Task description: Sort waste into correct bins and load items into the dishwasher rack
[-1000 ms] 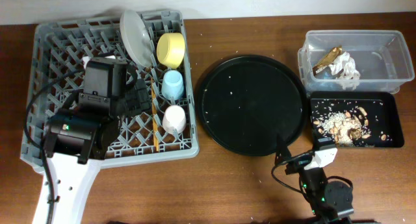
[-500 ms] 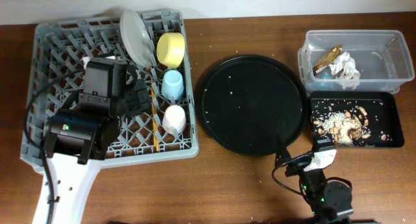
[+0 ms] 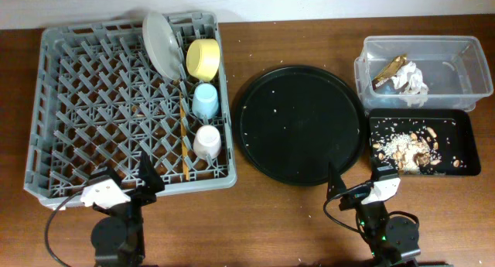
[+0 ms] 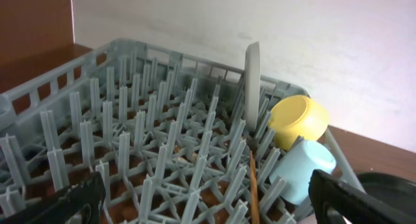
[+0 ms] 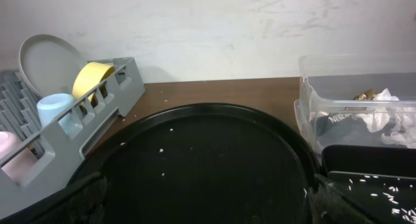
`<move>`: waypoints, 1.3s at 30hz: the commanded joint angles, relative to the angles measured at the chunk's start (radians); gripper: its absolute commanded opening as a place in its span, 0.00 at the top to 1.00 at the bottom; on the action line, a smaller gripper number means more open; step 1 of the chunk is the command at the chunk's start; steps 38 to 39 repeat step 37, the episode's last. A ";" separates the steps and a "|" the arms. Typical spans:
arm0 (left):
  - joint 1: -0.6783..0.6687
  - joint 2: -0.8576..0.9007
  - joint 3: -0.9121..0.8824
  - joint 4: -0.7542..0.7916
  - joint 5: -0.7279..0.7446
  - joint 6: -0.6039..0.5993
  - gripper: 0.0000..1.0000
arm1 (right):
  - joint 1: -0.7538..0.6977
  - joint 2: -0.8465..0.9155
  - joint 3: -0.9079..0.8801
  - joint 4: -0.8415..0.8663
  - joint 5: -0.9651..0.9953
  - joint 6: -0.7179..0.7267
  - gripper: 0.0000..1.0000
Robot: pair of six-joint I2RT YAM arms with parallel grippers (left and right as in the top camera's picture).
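Note:
The grey dishwasher rack (image 3: 77,104) holds the upright plate (image 3: 161,44), yellow bowl (image 3: 203,58), light blue cup (image 3: 205,100), pale pink cup (image 3: 207,142) and chopsticks (image 3: 183,135) along its right side. The clear tub (image 3: 456,54) holds the gold-brown wrapper (image 3: 388,70) and a white napkin (image 3: 410,79). The shallow black tray (image 3: 460,120) holds food scraps (image 3: 410,147). My left gripper (image 3: 128,180) is open and empty at the rack's front edge; in the left wrist view (image 4: 208,204) it faces the rack. My right gripper (image 3: 357,182) is open and empty at the front of the round tray.
The large round black tray (image 3: 300,126) lies between the rack and the bins, with a few white crumbs on it. The wall runs close behind the rack and tub. Both arms sit low at the table's front edge.
My left arm has pulled back from over the rack to the table's front edge, uncovering the rack's left half. The right arm has not moved.

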 commanded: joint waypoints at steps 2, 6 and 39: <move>0.007 -0.105 -0.140 0.122 0.011 0.124 0.01 | 0.005 -0.005 -0.007 -0.004 0.002 -0.002 0.02; -0.002 -0.202 -0.188 0.042 0.018 0.161 0.01 | 0.005 -0.005 -0.007 -0.004 0.002 -0.002 0.02; 0.000 -0.201 -0.188 0.047 0.018 0.161 0.01 | 0.005 -0.005 -0.007 -0.004 0.002 -0.002 0.01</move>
